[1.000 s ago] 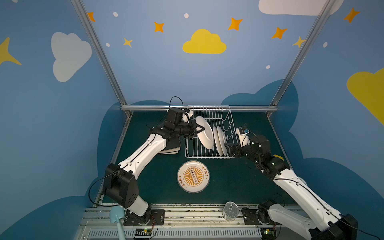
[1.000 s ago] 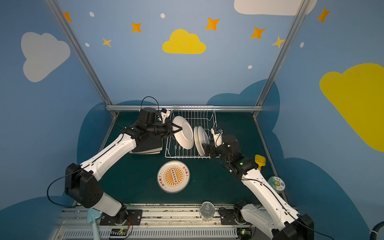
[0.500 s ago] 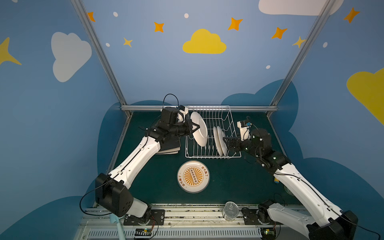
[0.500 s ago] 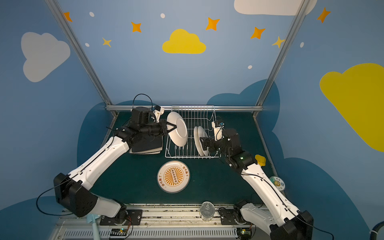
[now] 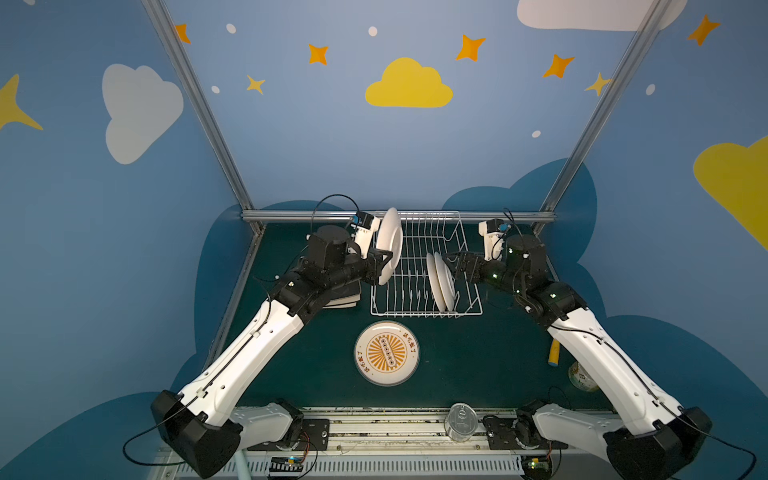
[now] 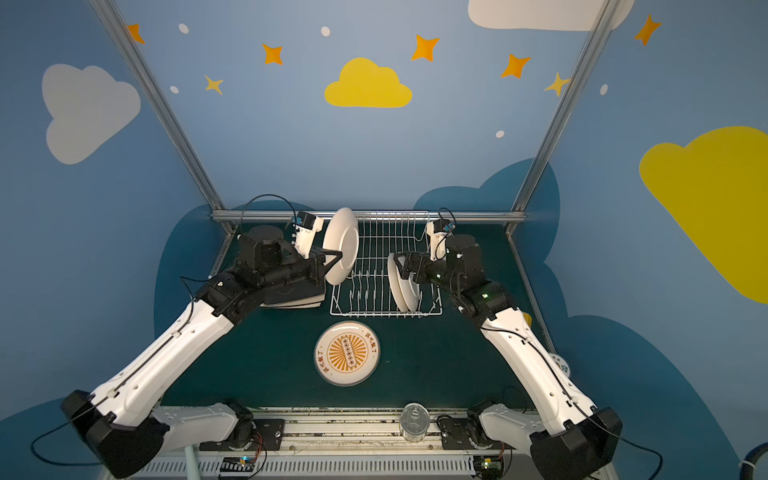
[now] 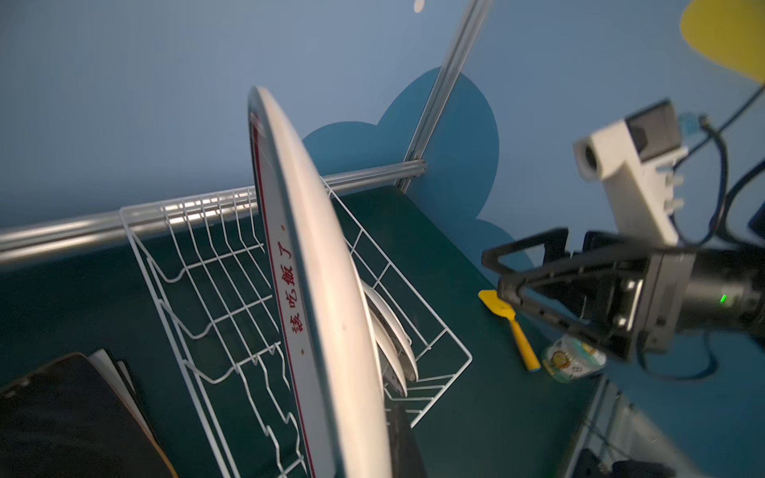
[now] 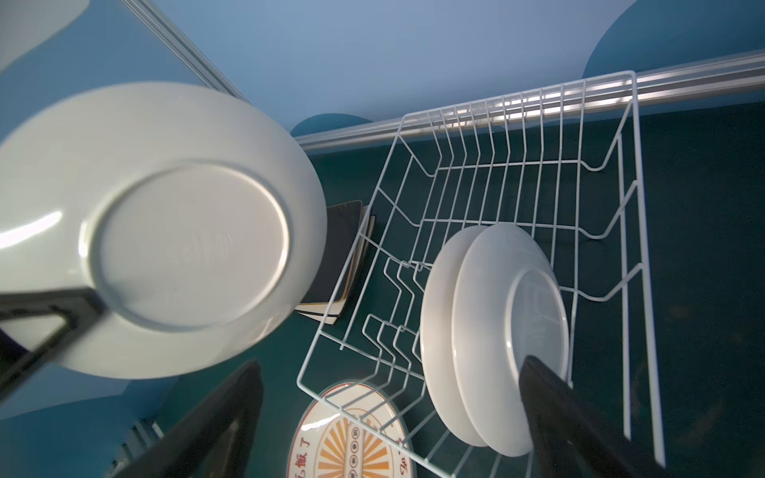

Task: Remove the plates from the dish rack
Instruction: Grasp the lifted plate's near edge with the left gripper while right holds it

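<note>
The white wire dish rack (image 5: pixel 415 232) (image 8: pixel 496 186) stands at the back middle of the green table. My left gripper (image 5: pixel 384 259) (image 6: pixel 334 259) is shut on the rim of a round white plate (image 5: pixel 390 241) (image 7: pixel 323 289) (image 8: pixel 165 231), held on edge above the rack's left side. Two round white plates (image 5: pixel 439 282) (image 8: pixel 488 331) stand upright in the rack's right half. Beside them is my right gripper (image 5: pixel 451 266) (image 8: pixel 389 364), open, its fingers clear of the plates. A sunburst plate (image 5: pixel 386 352) lies flat in front. Square plates (image 6: pixel 299 297), black on top, are stacked under the left arm.
A yellow spatula (image 5: pixel 555 353) and a small printed tub (image 5: pixel 582 376) lie on the right, partly under the right arm. A clear container (image 5: pixel 459 419) stands on the front rail. An aluminium bar (image 5: pixel 291 216) and blue walls close the back and sides.
My left gripper has lifted its plate up and back toward the rack's far left corner. The right gripper has moved up and back, clear of the two standing plates.
</note>
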